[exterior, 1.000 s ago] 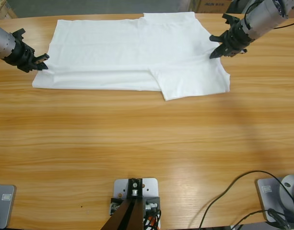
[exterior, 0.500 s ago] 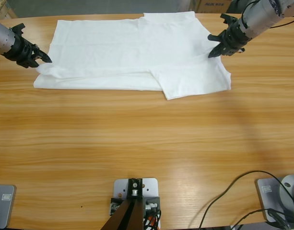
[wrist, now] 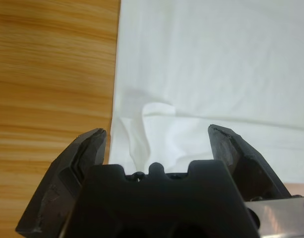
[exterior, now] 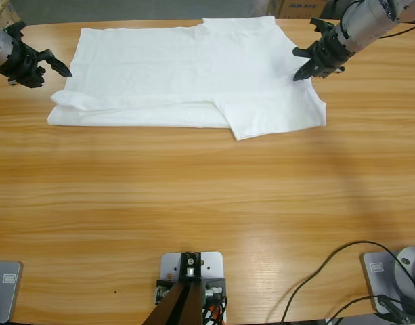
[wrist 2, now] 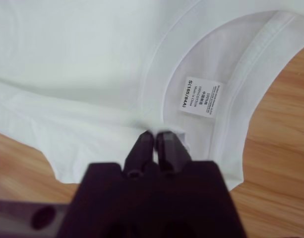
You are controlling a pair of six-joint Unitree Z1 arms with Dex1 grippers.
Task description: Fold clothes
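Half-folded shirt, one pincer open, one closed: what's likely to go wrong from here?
1. The left pincer is open and off the plain white cotton T-shirt; the rumpled corner beside it may unfold.
2. The right pincer looks shut on fabric by the collar; lifting from one end may drag the folded lower edge askew.

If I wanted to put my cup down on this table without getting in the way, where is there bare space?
The broad wooden stretch of the table in front of the T-shirt is bare. The far strip is crowded: the shirt spreads across it, with the left gripper at one end and the right gripper on the cloth by the collar.
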